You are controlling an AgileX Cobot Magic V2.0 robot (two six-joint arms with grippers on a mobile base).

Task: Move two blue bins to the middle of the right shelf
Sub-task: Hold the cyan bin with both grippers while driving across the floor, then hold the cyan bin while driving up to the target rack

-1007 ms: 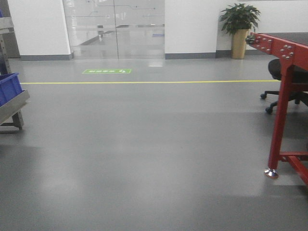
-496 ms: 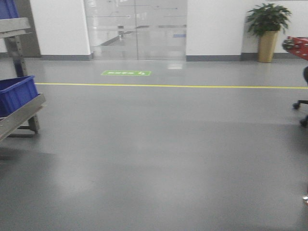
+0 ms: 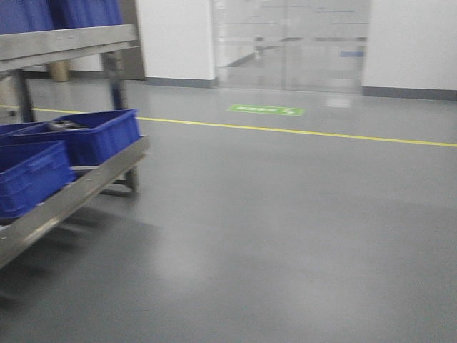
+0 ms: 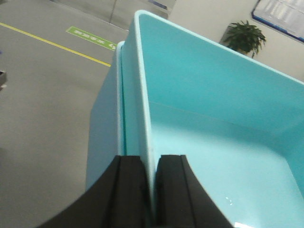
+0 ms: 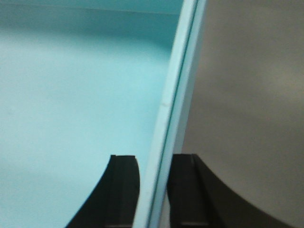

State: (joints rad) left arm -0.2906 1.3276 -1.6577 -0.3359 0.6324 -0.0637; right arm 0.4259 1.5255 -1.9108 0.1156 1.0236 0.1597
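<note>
L gripper (image 4: pixel 148 190) is clenched on the side wall of the inner pale-turquoise plastic bin (image 4: pixel 213 142), one black finger inside the rim and one outside. An outer pale-turquoise plastic bin (image 4: pixel 102 137) is nested round it, rim just beside the first. Can't tell if its wall is in the pinch too. R gripper (image 5: pixel 156 190) grips the opposite wall the same way, w/ the wall edge running up btwn its fingers. So both bins hang btwn the two arms, not on any shelf yet.

Front view is smeared. A grey metal shelf rack (image 3: pixel 78 191) sits at the left edge, w/ dark-blue plastic crates (image 3: pixel 100 136) on its sloped lower tier. Can't tell if this is the target rack.

Risks, my read:
- If only the inner bin is pinched, a jolt could let the outer one slide off the stack.
- Thin walls held at the rim can flex. Uneven arm motion could mean twist, then slip.
- The rack is near on the left, so a wide swing of the base could clip the load on its frame.
- The lower tier is already occupied. A wrong tier could mean a collision w/ those crates.
</note>
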